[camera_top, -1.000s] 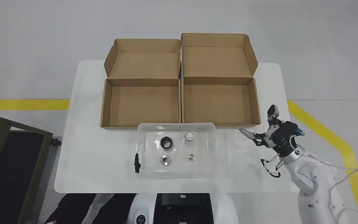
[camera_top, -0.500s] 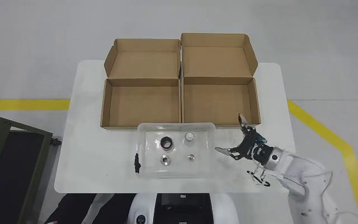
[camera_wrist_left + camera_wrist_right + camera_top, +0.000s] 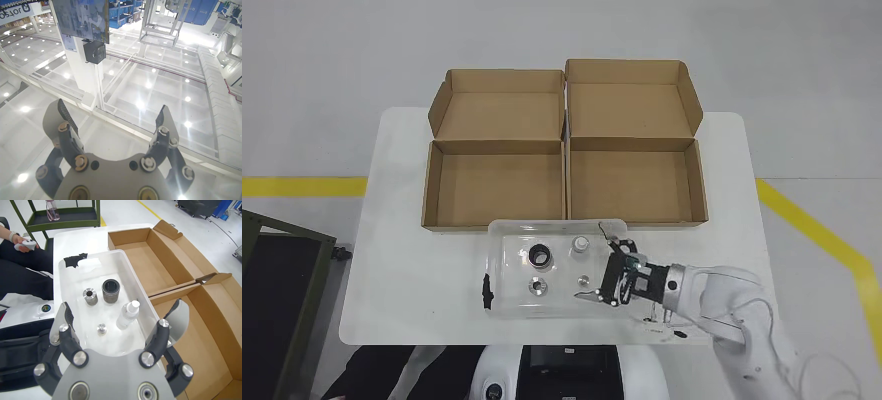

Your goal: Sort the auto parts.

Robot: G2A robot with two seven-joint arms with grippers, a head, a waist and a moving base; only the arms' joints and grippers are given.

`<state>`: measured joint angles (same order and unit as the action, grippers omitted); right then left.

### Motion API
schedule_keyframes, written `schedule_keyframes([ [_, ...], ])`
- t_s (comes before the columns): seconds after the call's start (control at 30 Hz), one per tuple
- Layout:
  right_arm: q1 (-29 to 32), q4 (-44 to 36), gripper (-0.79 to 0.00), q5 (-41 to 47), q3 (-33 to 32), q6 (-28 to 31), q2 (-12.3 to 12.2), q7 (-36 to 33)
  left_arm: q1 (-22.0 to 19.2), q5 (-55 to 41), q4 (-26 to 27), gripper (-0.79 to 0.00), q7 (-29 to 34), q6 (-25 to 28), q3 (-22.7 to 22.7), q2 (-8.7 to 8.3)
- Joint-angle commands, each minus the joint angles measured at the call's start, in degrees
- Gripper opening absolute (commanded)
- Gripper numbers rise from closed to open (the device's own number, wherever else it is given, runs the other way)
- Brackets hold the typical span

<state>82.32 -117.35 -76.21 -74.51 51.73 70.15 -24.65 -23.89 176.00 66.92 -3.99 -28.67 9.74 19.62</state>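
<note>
Right gripper (image 3: 598, 270) hangs spread and empty over the clear plastic tray (image 3: 542, 223); left gripper (image 3: 112, 103) is likewise released. We should centre on the upright white plastic bottle (image 3: 127, 315) inside, close to one long wall, keeping fingers off the rim.

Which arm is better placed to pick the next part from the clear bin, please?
Right. The right gripper hovers open over the clear bin, with the white bottle just ahead; the left gripper points up at the ceiling.
</note>
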Motion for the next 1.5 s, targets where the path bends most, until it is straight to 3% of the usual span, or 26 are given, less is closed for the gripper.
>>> schedule_keyframes([
  [0.0,-1.0,0.56,0.0,-0.75,1.15,-0.56,-0.01,-0.27,0.0,0.0,0.0,0.0,0.0,0.0,0.0,0.0],
  [0.53,-5.28,6.81,0.0,-4.03,6.03,-4.01,-0.35,-1.02,0.0,0.0,0.0,0.0,0.0,0.0,0.0,0.0],
  [0.73,-6.47,8.25,-0.145,-4.06,7.21,-5.4,-0.46,-2.89,0.0,0.0,0.0,0.0,0.0,0.0,0.0,0.0],
  [0.8,-6.8,8.6,-0.317,-4.15,7.58,-5.67,-0.51,-3.52,0.0,0.0,0.0,0.0,0.0,0.0,0.0,0.0],
  [0.83,-6.96,8.86,-0.336,-4.1,7.76,-5.83,-0.53,-3.74,0.0,0.0,0.0,0.0,0.0,0.0,0.0,0.0],
  [0.97,-7.75,9.98,-0.129,-3.87,8.46,-6.54,-0.58,-4.39,0.0,0.0,0.0,0.0,0.0,0.0,0.0,0.0],
  [1.07,-8.49,10.84,-0.092,-3.67,8.98,-6.92,-0.61,-4.71,0.0,0.0,0.0,0.0,0.0,0.0,0.0,0.0],
  [1.3,-10.09,12.83,-0.237,-3.52,10.36,-7.56,-0.65,-5.02,0.0,0.0,0.0,0.0,0.0,0.0,0.0,0.0],
  [1.47,-11.21,14.24,-0.406,-3.43,11.13,-8.17,-0.66,-4.96,0.0,0.0,0.0,0.0,0.0,0.0,0.0,0.0],
])
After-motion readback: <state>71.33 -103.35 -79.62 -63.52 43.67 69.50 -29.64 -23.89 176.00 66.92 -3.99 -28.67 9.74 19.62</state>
